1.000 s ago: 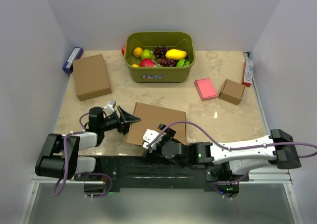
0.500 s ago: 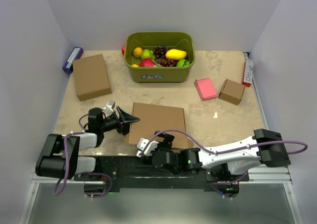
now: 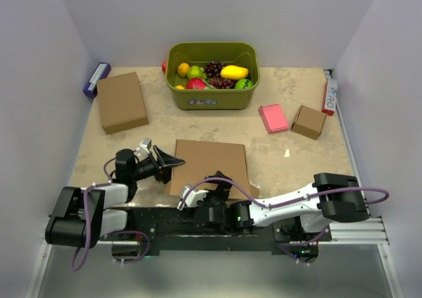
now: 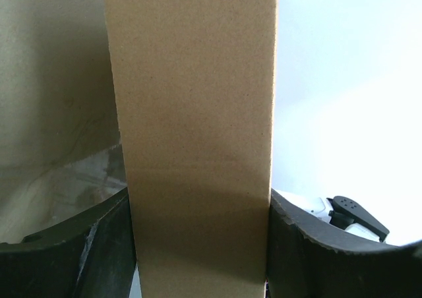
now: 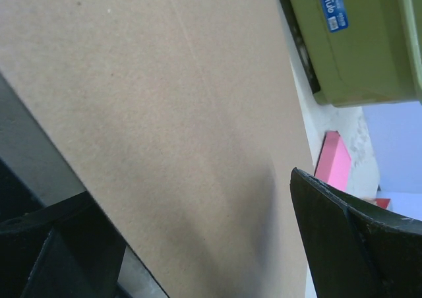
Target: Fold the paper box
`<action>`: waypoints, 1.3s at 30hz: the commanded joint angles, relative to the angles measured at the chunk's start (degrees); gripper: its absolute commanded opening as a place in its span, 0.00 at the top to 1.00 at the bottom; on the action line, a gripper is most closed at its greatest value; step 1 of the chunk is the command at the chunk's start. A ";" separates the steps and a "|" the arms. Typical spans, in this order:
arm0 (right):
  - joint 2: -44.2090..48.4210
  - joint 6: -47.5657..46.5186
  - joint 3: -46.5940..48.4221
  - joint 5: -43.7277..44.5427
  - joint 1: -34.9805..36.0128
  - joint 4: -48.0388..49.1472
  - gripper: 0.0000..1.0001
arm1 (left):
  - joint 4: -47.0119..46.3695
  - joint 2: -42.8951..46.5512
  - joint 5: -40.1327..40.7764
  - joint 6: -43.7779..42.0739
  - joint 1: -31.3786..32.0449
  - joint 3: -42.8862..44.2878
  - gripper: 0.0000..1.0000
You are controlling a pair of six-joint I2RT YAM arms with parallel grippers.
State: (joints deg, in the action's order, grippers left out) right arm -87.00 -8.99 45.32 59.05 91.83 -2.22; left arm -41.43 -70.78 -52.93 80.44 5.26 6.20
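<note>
The plain brown corrugated cardboard paper box [image 3: 214, 163] is partly folded and held by the left gripper over the beige marbled table [image 3: 297, 166], straight in front of the olive-green plastic basket of fruit [image 3: 211, 100] and on its near side. What has changed over the last second is mostly the right arm. It has drawn back from above the corner of the box farthest from the basket and swung low along the box's near edge, its elbow coming in from the right. The box itself has turned a little, so its long edges now run more nearly parallel to the basket's front wall. The left gripper [image 3: 179, 160] has kept its place on the box's left edge. In the left wrist view the cardboard fills the gap between its dark fingers [image 4: 66, 252], so the jaws read as closed on the box. The right gripper [image 5: 188, 186] has its jaws spread wide, with the cardboard face spanning the space between them; whether either finger touches it cannot be told. No flap stands up in the overhead view, but folding is already under way. This looks like squaring the box and setting the right gripper to take the near edge.
</note>
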 commanded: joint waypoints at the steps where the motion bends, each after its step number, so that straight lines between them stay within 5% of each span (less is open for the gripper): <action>1: -1.06 -4.89 1.00 5.64 -0.16 7.65 0.01 | -5.49 1.70 -3.23 3.49 -0.33 -1.62 0.78; 13: -6.51 -16.66 -1.02 8.45 -3.41 21.98 0.02 | -9.72 3.02 -3.94 7.45 0.54 -4.09 0.79; 17: -7.31 -19.13 -0.50 8.19 -3.85 23.84 0.15 | -9.81 3.02 -4.12 7.45 0.72 -3.91 0.77; 20: -6.96 -18.26 -0.41 7.40 -3.85 22.61 0.22 | -9.90 3.11 -4.29 7.36 0.72 -3.21 0.72; 25: -5.99 -16.15 0.29 5.65 -3.94 17.44 0.38 | -7.01 4.16 -4.55 5.17 0.54 -0.66 0.40; 30: -4.76 -10.88 3.19 3.10 -4.99 5.25 0.44 | 9.38 5.22 -4.03 -9.93 -1.56 4.25 0.18; 39: -0.02 -1.65 11.09 -5.78 -10.44 -17.96 0.44 | 36.21 9.17 4.99 -37.70 -5.26 18.31 0.05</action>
State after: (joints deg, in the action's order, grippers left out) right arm -90.96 -17.34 51.03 57.93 83.74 -8.25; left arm -22.06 -64.66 -53.91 60.38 0.73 16.27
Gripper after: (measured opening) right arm 0.687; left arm 0.938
